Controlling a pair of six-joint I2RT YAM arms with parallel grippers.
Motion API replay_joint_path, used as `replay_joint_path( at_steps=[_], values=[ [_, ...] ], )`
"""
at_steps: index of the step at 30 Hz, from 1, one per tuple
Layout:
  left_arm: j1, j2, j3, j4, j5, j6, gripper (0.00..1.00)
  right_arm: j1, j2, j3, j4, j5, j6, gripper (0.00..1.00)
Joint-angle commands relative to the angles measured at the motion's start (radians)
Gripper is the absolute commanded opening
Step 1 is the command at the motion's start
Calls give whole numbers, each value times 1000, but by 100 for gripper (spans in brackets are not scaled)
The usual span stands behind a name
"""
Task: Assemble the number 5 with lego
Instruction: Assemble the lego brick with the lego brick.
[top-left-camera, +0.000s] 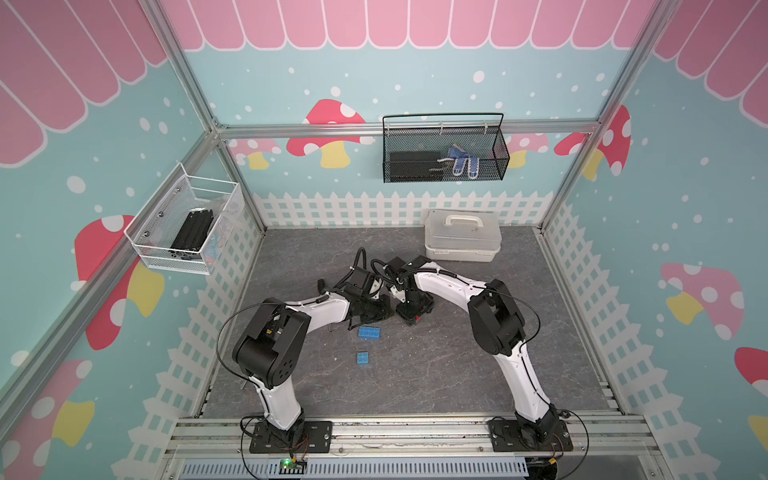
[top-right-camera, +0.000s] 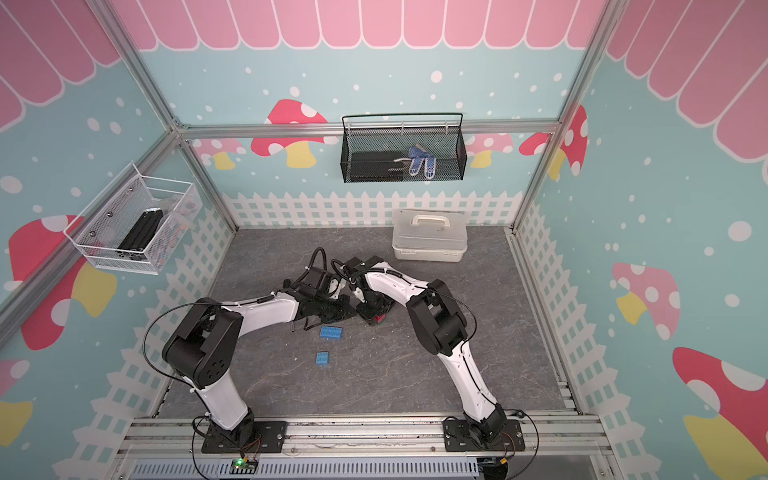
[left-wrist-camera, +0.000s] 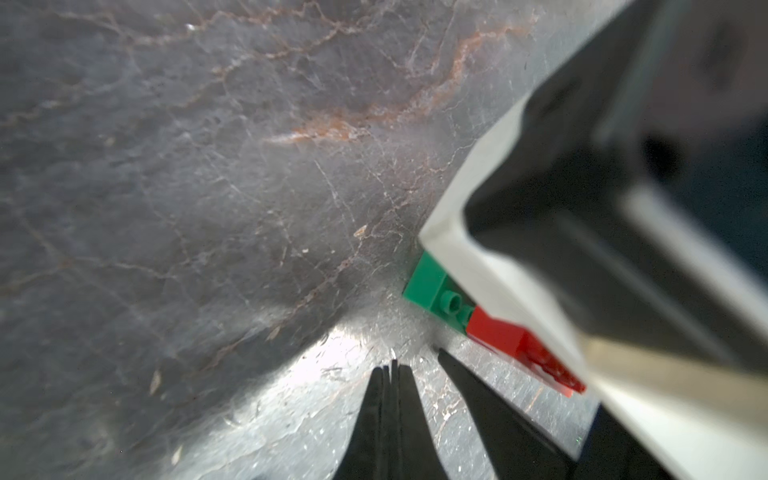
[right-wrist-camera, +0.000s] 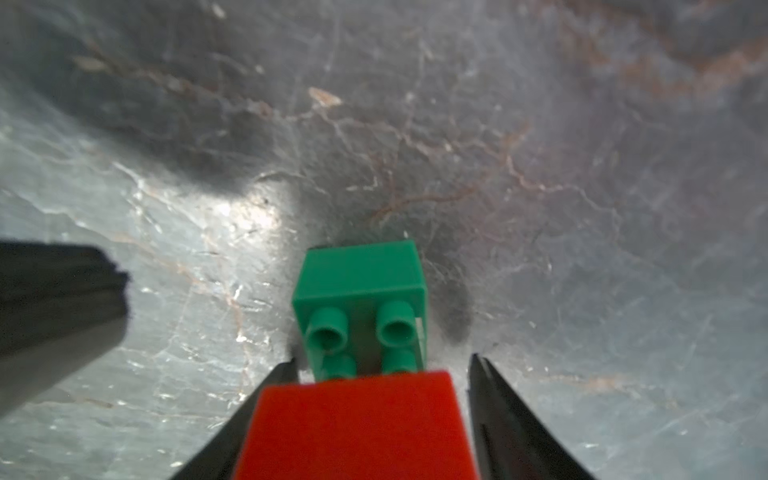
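In both top views, a long blue studded plastic brick (top-left-camera: 367, 332) (top-right-camera: 331, 332) and a short blue studded brick (top-left-camera: 364, 358) (top-right-camera: 322, 358) lie near the left gripper (top-left-camera: 386, 312), on its base side.

Left wrist: its jaws are pressed together and empty, with a green studded brick (left-wrist-camera: 432, 286) and a red plastic brick (left-wrist-camera: 515, 345) beside the tips.

Right wrist: the right gripper (right-wrist-camera: 382, 363) is spread, straddling the red plastic brick stacked on the green studded brick.

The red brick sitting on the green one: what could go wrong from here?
1. The right gripper is open, yet one finger sits close against the red brick; pulling away might drag it off the green brick.
2. The shut left gripper hangs very near the right one; they could bump.
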Motion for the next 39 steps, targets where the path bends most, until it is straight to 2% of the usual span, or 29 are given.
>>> replay_joint_path(
  at_steps=[1,6,25,39],
  values=[
    [4,-36,-14,-2,6,-5,0,8,-19,17,-35,12,6,74],
    [3,-50,-20,-13,-1,-4,0,10,-55,-4,-13,26,18,76],
    [-5,-77,-22,-38,-21,-4,0,2,-129,-117,-19,205,34,77],
    [-6,-142,-27,-107,-74,12,0,-31,-154,-129,-12,215,48,77]
  ],
)
